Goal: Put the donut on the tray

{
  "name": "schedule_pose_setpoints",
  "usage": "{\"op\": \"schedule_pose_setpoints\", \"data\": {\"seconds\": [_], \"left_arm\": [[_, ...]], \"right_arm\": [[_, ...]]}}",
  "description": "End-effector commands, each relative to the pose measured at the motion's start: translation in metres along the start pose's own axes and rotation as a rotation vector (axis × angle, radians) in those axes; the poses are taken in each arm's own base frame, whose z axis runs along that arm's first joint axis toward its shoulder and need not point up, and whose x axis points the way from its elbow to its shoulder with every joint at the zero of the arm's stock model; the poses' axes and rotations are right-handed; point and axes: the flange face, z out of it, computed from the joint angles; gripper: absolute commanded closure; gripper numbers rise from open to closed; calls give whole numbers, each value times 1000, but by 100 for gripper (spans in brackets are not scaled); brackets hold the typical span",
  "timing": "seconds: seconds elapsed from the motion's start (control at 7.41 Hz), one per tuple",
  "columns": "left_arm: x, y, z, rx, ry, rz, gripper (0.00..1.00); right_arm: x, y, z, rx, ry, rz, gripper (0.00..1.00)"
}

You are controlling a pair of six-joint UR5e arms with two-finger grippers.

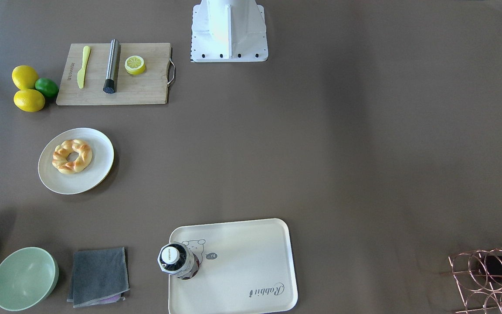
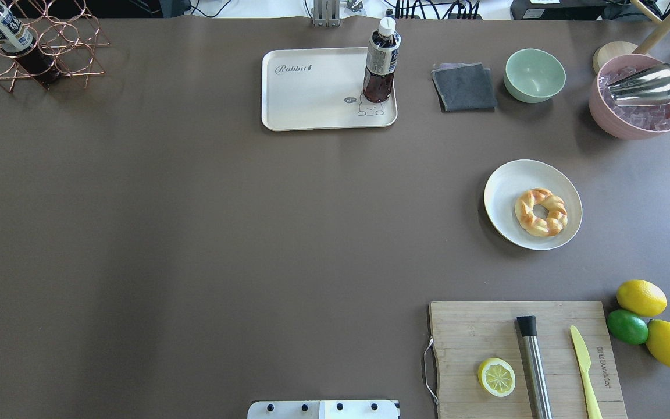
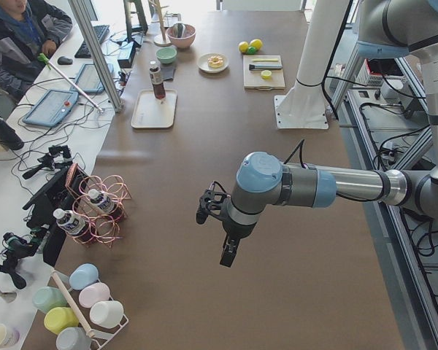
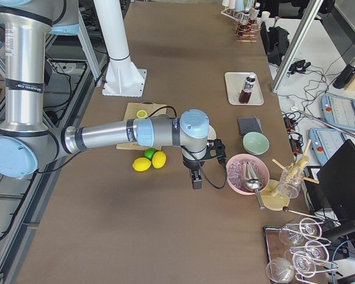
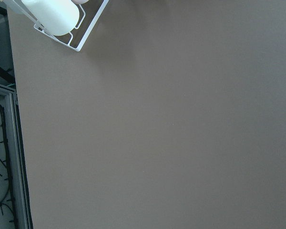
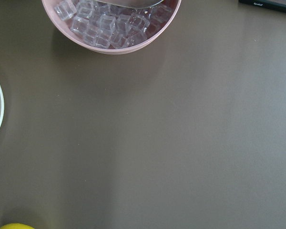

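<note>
You see the donut (image 1: 72, 156) on the plate (image 1: 101, 158), the bottle (image 1: 175, 260) on the tray (image 1: 251, 257); left hand (image 3: 227, 255), right hand (image 4: 196, 180) opening: both wide open.

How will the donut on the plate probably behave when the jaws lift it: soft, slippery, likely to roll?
The donut looks puffy and twisted, so it is probably light and somewhat squashy. It lies flat on the plate, so rolling seems unlikely. Its glazed patches look shiny, so it might slip a little.
</note>
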Motion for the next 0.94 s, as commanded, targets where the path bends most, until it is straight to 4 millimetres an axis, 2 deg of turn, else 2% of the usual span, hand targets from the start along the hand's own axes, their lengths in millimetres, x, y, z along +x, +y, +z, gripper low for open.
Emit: {"op": "schedule_pose_setpoints", "data": {"seconds": [0.0, 0.67, 0.81], "left_arm": [[1, -3, -2, 6, -1, 5, 3], [0, -1, 2, 15, -7, 16, 3], [-1, 5, 5, 5, -7, 7, 3]], "right_arm": [[0, 0, 0, 0, 0, 1, 0], [1, 3, 2, -5, -1, 3, 0], [0, 2, 1, -2, -2, 0, 0]]}}
